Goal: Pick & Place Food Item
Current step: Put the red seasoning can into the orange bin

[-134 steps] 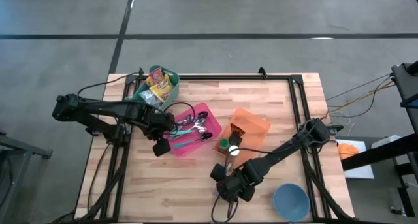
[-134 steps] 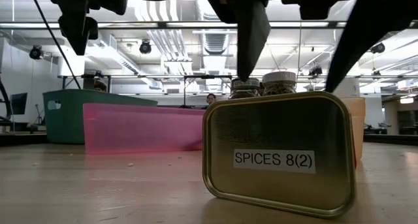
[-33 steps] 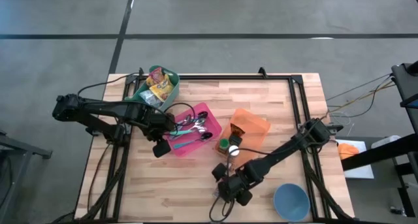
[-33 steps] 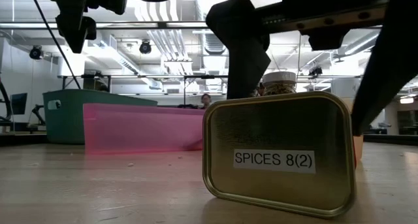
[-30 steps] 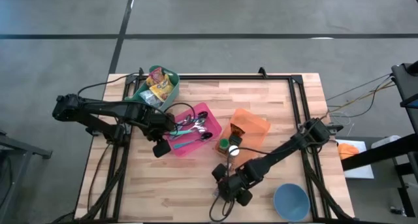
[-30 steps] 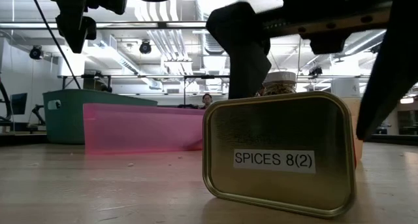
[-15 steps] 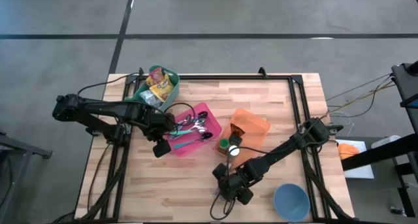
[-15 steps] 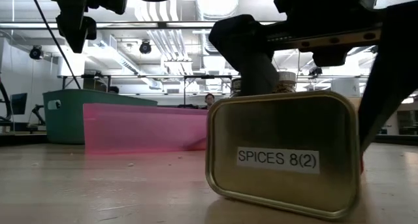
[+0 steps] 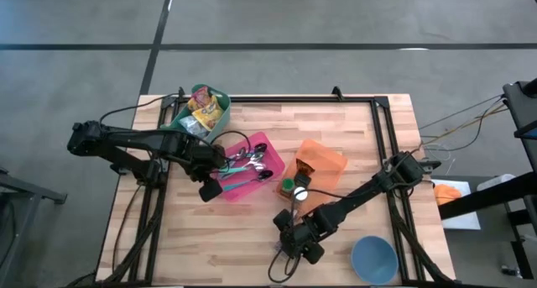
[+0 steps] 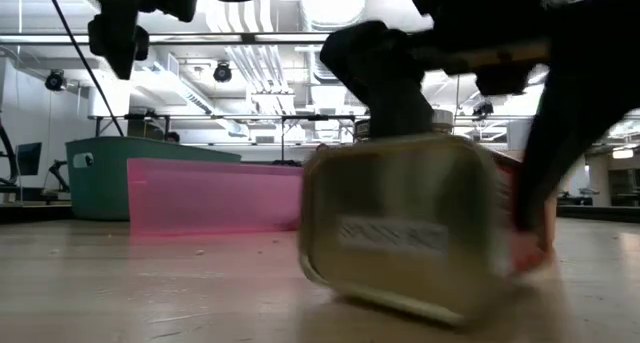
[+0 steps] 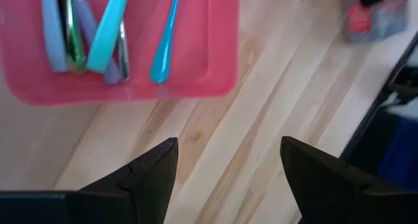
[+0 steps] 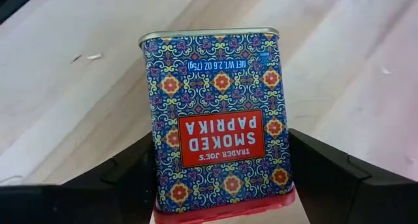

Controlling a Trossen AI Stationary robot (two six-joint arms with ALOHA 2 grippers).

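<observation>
A smoked paprika tin (image 12: pixel 219 119) lies on the wooden table (image 9: pixel 252 238) near its front edge, patterned face up. Its gold base (image 10: pixel 400 233) faces the near edge. My right gripper (image 9: pixel 295 238) stands over it, shut on the tin. My left gripper (image 9: pixel 207 190) hangs open above bare wood, just left of the pink tray (image 9: pixel 243 177), with nothing between its fingers (image 11: pixel 153 175). My right gripper pinches the tin's two narrow long sides between its two fingers (image 12: pixel 140 178), close to the red lid end (image 12: pixel 228 208). The fingers slant down from the table's far right. The tin is tilted in the hold, its low edge (image 10: pixel 390 308) at the table.
The pink tray (image 11: pixel 222 67) holds several spoons. A green bin (image 9: pixel 205 112) with food packets stands at the far left. An orange container (image 9: pixel 323 166) and two jars (image 9: pixel 294 187) are just behind the tin. A blue bowl (image 9: pixel 373 259) sits near the right front corner.
My right gripper's fingers have closed in from both sides of the tin and taken hold of it. The tin has shifted slightly and tipped out of level, its gold base now blurred in the low view.
</observation>
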